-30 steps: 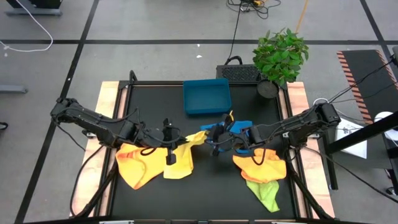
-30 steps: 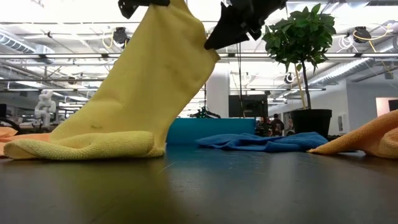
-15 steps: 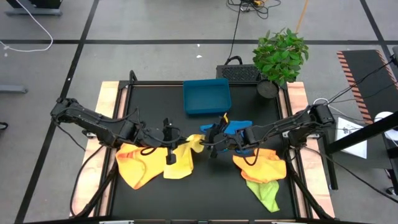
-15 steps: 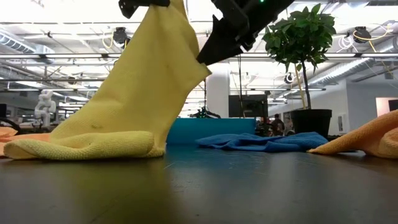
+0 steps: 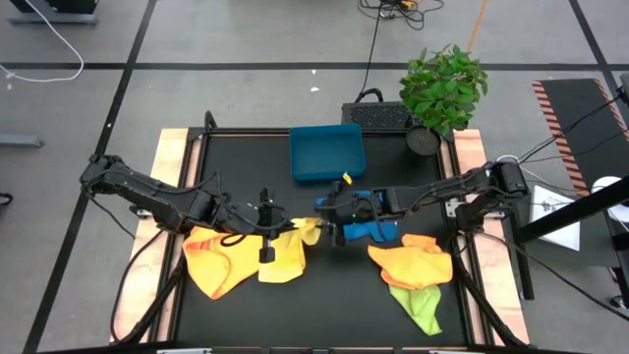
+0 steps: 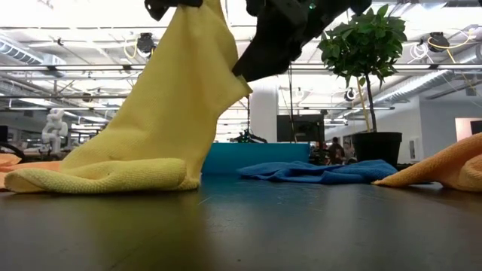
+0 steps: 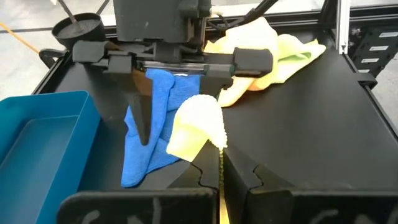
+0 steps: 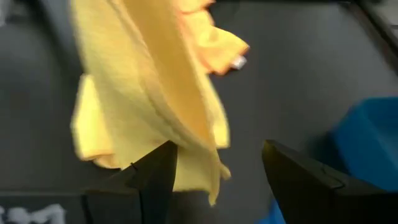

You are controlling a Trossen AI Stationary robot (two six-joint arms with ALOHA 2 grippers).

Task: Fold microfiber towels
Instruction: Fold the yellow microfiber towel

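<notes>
Pale yellow towel point(image 6: 169, 98) pinched by shut left claw point(image 5: 293, 225), spread right claw point(image 8: 217, 163) just beside it

A robotics lab: open industrial ceiling point(image 6: 422, 75), floor cables point(image 5: 39, 44).

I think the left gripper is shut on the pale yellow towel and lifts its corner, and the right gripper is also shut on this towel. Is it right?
Not quite. The left gripper is shut on the pale yellow microfiber towel, as you say. The right gripper is open, though: the right wrist view shows its two dark fingers spread apart, the towel's edge hanging in the gap between them.
</notes>
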